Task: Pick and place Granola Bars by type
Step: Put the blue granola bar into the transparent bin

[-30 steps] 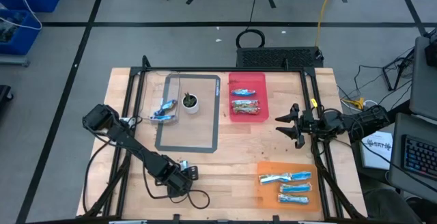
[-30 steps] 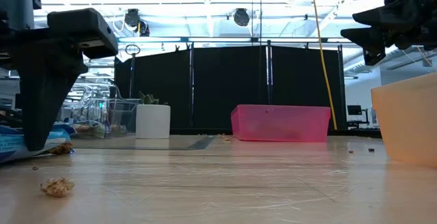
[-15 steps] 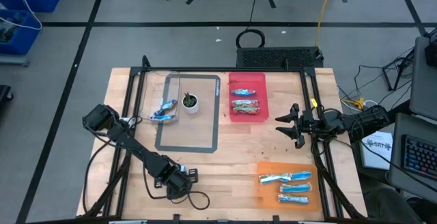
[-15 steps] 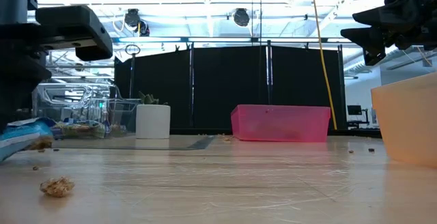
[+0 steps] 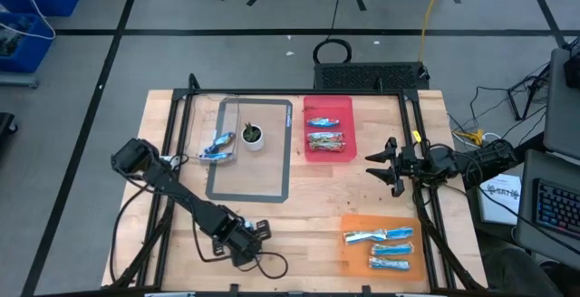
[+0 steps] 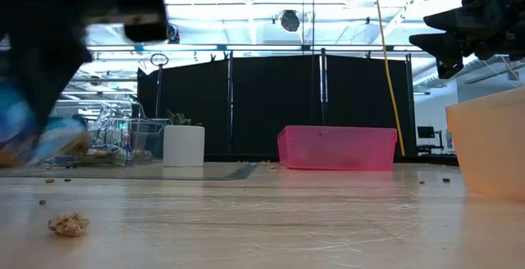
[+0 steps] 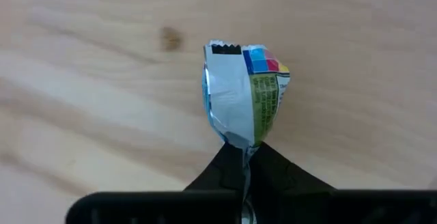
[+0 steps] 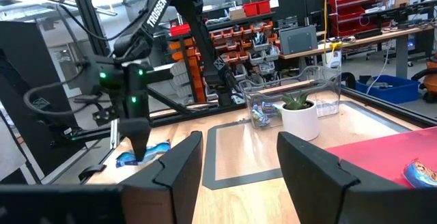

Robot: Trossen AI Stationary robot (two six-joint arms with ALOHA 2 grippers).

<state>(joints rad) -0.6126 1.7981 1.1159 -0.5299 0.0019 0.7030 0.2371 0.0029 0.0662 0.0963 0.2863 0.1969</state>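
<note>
**Left gripper closed on a blue bar near the front edge**

Within the last second the left gripper [image 5: 256,233] went from standing open over the table to pinched shut on a blue-and-silver granola bar [image 7: 242,94]. The left wrist view showed the wrapper clamped between the dark fingertips, its crimped end standing out over bare wood. In the high view the arm had also shifted a little toward the orange tray [image 5: 349,245], and in the low view the gripper was blurred, so the bar was probably already lifting, though that could not be confirmed.

This meant the pick was made and the carry was next. The orange tray held four blue bars [image 5: 379,235], so it looked the fitting place for this one. The pink bin [image 5: 346,148] held a blue bar and two brownish ones, and another blue bar [image 5: 218,145] lay in the clear container [image 5: 236,107] beside the potted plant [image 5: 251,135].

The right gripper [image 5: 385,165] hung above the table's right side, its jaws partly open and empty.
</note>
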